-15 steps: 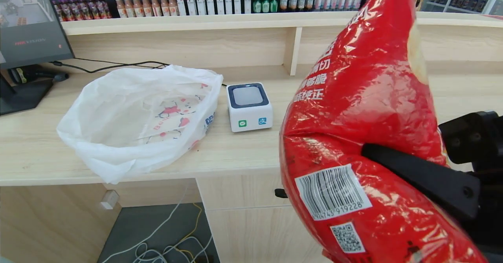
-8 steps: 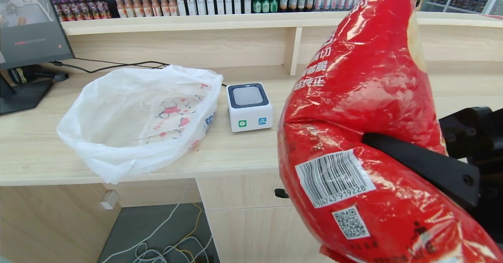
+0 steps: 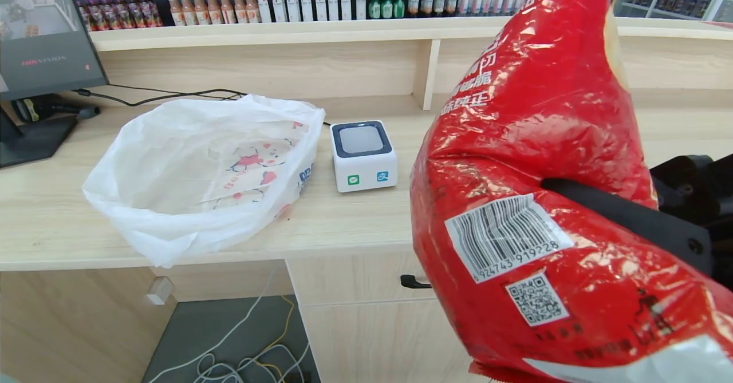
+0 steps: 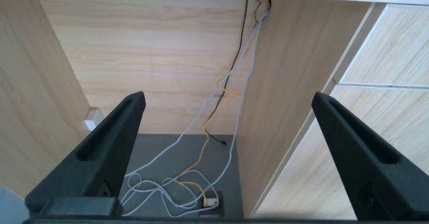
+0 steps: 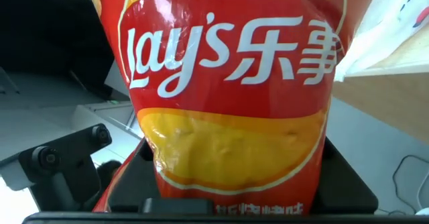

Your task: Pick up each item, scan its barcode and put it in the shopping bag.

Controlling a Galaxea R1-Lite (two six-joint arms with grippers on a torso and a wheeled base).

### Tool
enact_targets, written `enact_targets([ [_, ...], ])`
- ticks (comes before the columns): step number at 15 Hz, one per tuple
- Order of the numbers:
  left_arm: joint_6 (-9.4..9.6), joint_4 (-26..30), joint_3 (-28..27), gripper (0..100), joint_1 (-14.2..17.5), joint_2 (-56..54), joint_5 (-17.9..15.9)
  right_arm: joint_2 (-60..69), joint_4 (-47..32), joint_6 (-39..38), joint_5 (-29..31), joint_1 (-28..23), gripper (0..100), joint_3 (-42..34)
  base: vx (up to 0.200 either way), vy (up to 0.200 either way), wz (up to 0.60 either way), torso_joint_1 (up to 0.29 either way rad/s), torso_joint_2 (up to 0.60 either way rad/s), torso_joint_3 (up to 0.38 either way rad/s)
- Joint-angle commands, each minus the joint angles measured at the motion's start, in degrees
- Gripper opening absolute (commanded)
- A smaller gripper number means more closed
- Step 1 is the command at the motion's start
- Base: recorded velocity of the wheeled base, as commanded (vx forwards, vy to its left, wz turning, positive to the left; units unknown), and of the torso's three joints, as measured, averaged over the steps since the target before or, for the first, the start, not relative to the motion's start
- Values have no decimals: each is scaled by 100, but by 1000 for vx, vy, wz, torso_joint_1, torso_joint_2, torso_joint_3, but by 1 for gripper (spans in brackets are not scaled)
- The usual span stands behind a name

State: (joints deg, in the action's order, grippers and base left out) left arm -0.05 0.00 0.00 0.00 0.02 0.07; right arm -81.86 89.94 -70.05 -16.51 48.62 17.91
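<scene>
Your R gripper (image 5: 234,190) has its fingers (image 3: 624,225) clamped on the red chip bag (image 3: 544,160). In the head view, one black finger lies across the bag's back face at lower right of frame. In the R wrist view there's a finger on each side of the bag's lower part, pinching it in.

The bag's up in the air at right of frame, off the surface (image 3: 355,222), tilted w/ its top toward the upper right corner. Its back face is toward the head cam. The barcode (image 3: 507,237) sits lower centre-right, just left of the finger, w/ the QR code (image 3: 536,299) right below it. The front face w/ the yellow band is toward the R wrist cam.

The scanner (image 3: 363,155), a white box w/ a dark-rimmed window facing up, sits on the surface mid-frame. It's left of the chip bag and apart from it.

The shopping bag (image 3: 200,171), white plastic w/ a cartoon print, lies mouth-open on the surface at centre-left. Its right edge is just beside the scanner and its lower fold hangs over the surface's front edge.

Your L gripper (image 4: 229,103) has its fingers wide apart. Between them you see the wood recess under the surface and cables (image 4: 201,177) running down to the floor.

Bkgd:
- Monitor (image 3: 43,28) at upper left, w/ a handheld scanner (image 3: 51,109) by its base.
- Row of bottles (image 3: 343,2) on the shelf along the top.
- Drawer handle (image 3: 413,283) at lower centre, just left of the chip bag.
</scene>
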Motion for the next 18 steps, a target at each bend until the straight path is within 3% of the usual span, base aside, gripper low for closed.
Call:
enact_targets([
  [1,5,0,0,100,0,-2,1,21,6,0,-2,-1,0,-33,0,0,0,0,0,0],
  [10,-4,0,0,100,-9,-2,1,-23,6,114,-2,-1,0,-200,0,0,0,0,0,0],
  [14,-4,0,0,100,0,-2,1,-260,6,1116,-142,-36,0,-218,0,0,0,0,0,0],
  [18,-4,0,0,100,0,-2,1,-462,6,2804,-160,-89,0,-226,0,0,0,0,0,0],
])
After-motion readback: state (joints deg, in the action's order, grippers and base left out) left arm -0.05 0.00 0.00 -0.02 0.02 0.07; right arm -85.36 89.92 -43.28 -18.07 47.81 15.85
